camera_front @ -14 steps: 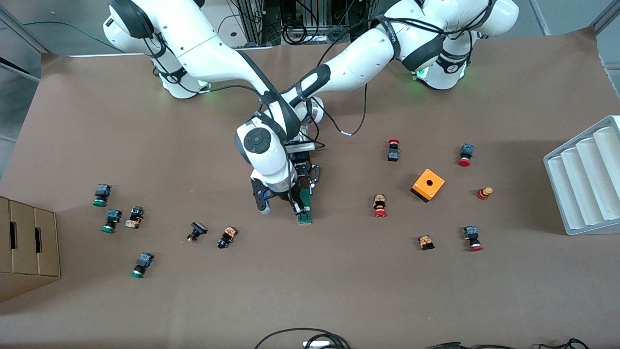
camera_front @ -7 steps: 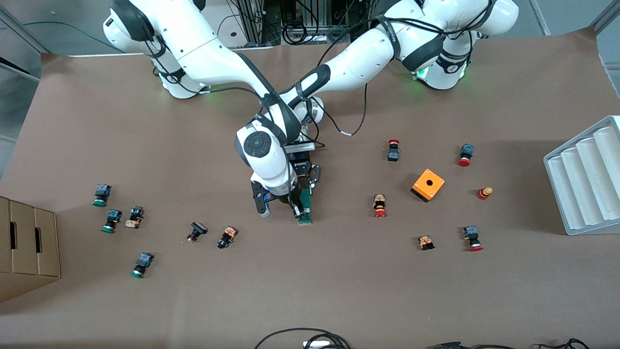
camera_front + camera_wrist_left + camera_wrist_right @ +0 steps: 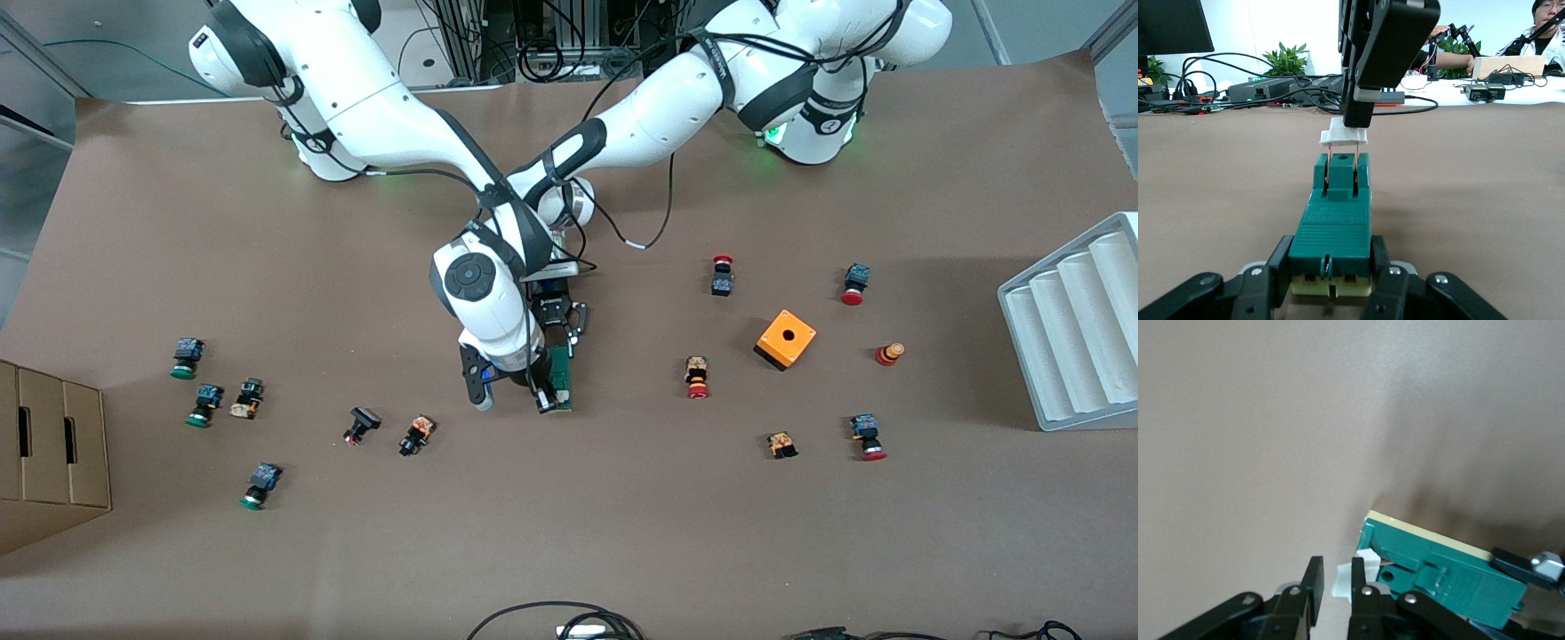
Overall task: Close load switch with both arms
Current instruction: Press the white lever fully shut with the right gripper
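The dark-green load switch (image 3: pixel 562 378) lies mid-table, its long side pointing toward the front camera. My left gripper (image 3: pixel 562 345) is shut on the end of the switch farther from that camera. In the left wrist view the green body (image 3: pixel 1335 227) sits clamped between its black fingers (image 3: pixel 1279 267). The white handle (image 3: pixel 1345 137) stands raised on two thin rods at the other end. My right gripper (image 3: pixel 544 402) comes down onto it from above. In the right wrist view its fingertips (image 3: pixel 1313 580) stand a narrow gap apart with the white handle (image 3: pixel 1343 579) showing in that gap.
An orange cube with a hole (image 3: pixel 786 339) and several red-capped buttons (image 3: pixel 697 377) lie toward the left arm's end. Green-capped buttons (image 3: pixel 204 404) and a cardboard box (image 3: pixel 49 453) lie toward the right arm's end. A white ribbed rack (image 3: pixel 1076 329) stands at the table's edge.
My right gripper has shifted a little along the switch toward the front camera, staying on the white handle. The left gripper and the switch body have stayed put.
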